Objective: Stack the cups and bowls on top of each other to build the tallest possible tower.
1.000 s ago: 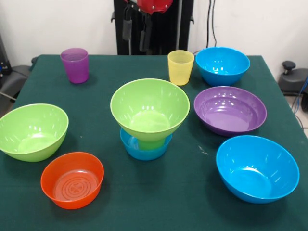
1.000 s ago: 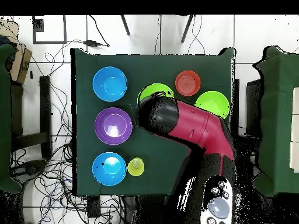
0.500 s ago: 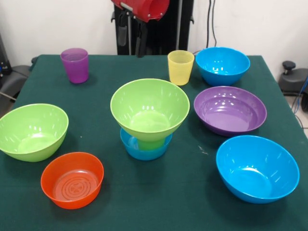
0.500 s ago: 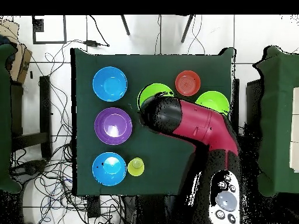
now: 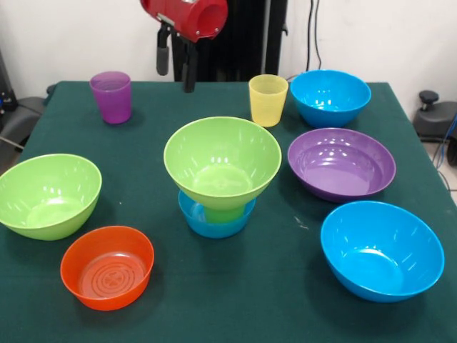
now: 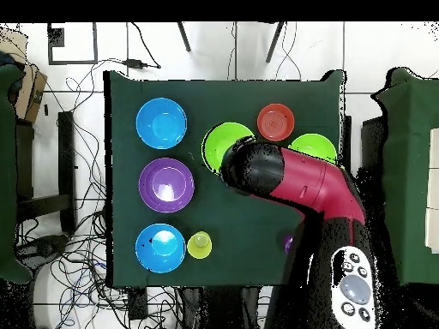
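Since a moment ago the claw (image 5: 176, 66) has swung toward the purple cup (image 5: 111, 96), still high up and well away from it, fingers apart and empty; center over its rim before closing

I count seven bowls: two lime green (image 5: 222, 162) (image 5: 48, 194); three blue (image 5: 380, 249) (image 5: 330, 96) (image 5: 216, 219), one small; one orange (image 5: 108, 266); one purple (image 5: 341, 163); three cups: purple (image 5: 111, 96), yellow (image 5: 268, 99), green (image 5: 223, 214).
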